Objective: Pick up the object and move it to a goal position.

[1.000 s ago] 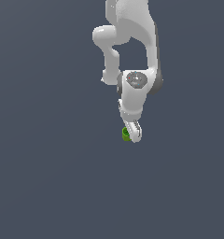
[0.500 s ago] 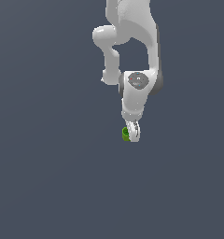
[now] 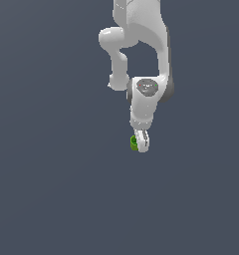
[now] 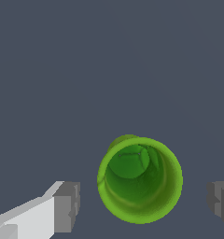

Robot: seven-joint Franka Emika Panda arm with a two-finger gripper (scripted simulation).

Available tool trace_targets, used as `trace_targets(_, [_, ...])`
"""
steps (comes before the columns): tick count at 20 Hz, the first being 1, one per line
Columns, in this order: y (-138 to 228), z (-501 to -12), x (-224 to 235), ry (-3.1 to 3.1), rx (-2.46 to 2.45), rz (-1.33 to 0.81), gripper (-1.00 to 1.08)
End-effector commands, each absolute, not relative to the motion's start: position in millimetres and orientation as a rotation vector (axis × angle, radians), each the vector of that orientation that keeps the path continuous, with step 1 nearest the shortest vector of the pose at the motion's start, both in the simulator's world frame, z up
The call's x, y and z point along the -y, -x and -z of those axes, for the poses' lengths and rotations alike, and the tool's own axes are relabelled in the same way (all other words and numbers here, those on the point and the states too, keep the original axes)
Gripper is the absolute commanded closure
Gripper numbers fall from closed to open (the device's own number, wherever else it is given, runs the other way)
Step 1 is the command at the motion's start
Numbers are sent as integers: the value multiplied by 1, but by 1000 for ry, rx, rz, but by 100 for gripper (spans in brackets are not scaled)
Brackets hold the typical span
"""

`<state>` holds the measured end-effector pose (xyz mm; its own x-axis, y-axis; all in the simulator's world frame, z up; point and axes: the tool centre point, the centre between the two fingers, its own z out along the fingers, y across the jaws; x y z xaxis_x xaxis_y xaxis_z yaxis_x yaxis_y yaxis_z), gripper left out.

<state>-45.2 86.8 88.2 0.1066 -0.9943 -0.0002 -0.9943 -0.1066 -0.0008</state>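
The object is a small bright green cup-like cylinder with a darker hollow. In the wrist view the object [image 4: 140,179] stands between my two grey fingertips [image 4: 67,207], with a gap on each side, its open mouth facing the camera. My gripper [image 4: 144,203] is open around it and not touching it. In the exterior view the object [image 3: 134,143] peeks out on the exterior view's left of the white gripper [image 3: 140,143], mostly hidden by it.
The white arm [image 3: 141,45] reaches down from the top of the exterior view. A plain dark grey-blue surface [image 3: 52,189] lies all around.
The arm has barely shifted; the gripper stays low around the green object. No grasp change is visible.
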Motion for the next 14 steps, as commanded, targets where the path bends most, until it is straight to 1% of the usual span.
trace_targets(1, [46,-81,-87,2336,-2101,0,-92])
trace_targets(8, [47,-49,-87,2333,-2104,0,-92])
trace_targets(13, [46,-42,-87,2332,-2105,0,-92])
trace_targets(14, [46,-42,-87,2332,-2105,0,108])
